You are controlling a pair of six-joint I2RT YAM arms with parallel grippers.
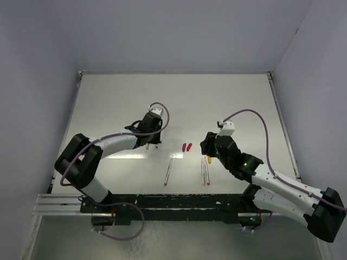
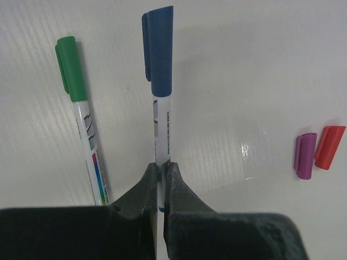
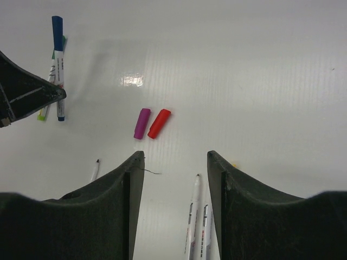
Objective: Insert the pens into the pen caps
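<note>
Left gripper [image 2: 161, 169] clamped on blue-capped pen [image 2: 161, 122]; right gripper [image 3: 175, 158] half open, empty

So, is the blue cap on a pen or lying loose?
On. The blue cap covers the end of the pen pinched in the left hand; the magenta cap and red cap lie loose nearby.

Held pen [image 2: 161, 108]: clamped in the left gripper [image 2: 161, 179], capped end pointing away from it.
Second capped pen [image 2: 81, 124]: just left of the held pen.
2 loose caps [image 1: 186, 147]: side by side mid-table [image 1: 244, 97], between both grippers.
Lone pen [image 1: 168, 173]: nearer than the caps, slightly left.
Pen pair [image 1: 205, 172]: right of the lone pen, beneath the right gripper [image 3: 176, 160].
</note>
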